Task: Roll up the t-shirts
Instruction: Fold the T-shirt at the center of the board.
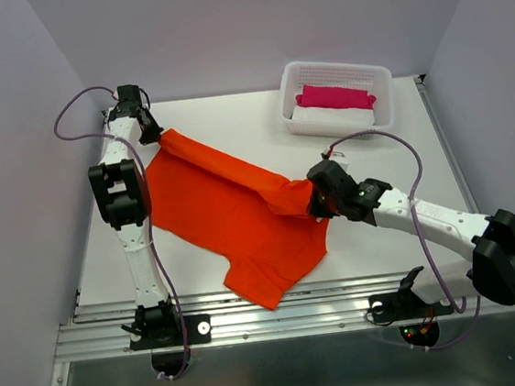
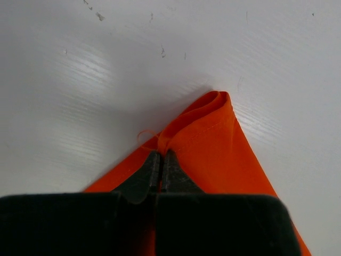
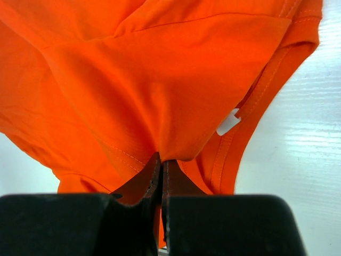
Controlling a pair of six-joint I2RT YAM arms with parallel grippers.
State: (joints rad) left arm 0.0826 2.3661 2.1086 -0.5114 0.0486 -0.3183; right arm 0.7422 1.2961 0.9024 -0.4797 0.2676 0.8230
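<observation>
While both grippers pinch it, the t-shirt lies diagonally across the table.
Left gripper clamps a hem corner at 10 o'clock, right gripper the fabric near the collar at 3 o'clock; thin, limp and light, the cloth will likely sag, so stitched edges offer the surest hold.

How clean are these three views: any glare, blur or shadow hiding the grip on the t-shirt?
Top view: even light, sharp, t-shirt clear against the table. Left wrist view: bright glare streaks on the table, left fingers dark and soft-edged. Right wrist view: orange fills the frame, stitching sharp, right fingers nearly black.
</observation>
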